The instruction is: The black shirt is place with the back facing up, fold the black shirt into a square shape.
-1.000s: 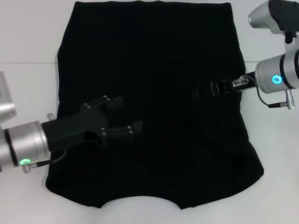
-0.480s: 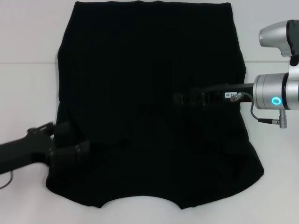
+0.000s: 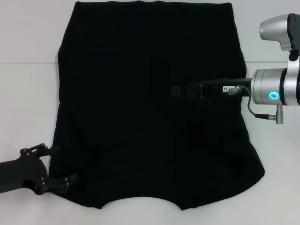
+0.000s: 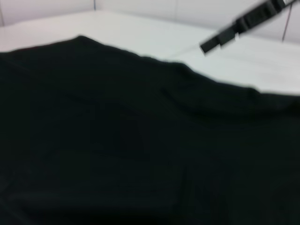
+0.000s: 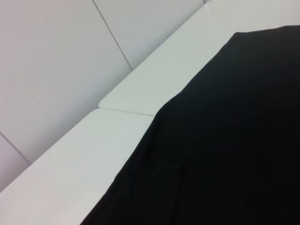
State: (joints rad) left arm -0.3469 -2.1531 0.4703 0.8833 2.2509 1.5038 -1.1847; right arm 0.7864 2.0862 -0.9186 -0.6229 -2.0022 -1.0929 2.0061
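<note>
Bright even light, faint shadows, left wrist view blurred (soft throughout)

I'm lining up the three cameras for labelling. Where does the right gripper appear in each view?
Head view: right gripper reaches in over the middle of the black shirt.
Left wrist view: it shows far off, above the shirt's edge.
Right wrist view: not in it.
Shared landmark: the black shirt on the white table.

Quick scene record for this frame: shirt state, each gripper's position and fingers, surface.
shirt: black shirt spread flat, sleeves tucked in, not yet square
lettering: none showing
left gripper: at the shirt's near left corner, fingers spread, holding nothing
right gripper: reaching in from the right, over the shirt's middle
right fingers: cannot tell
surface: white table
</note>
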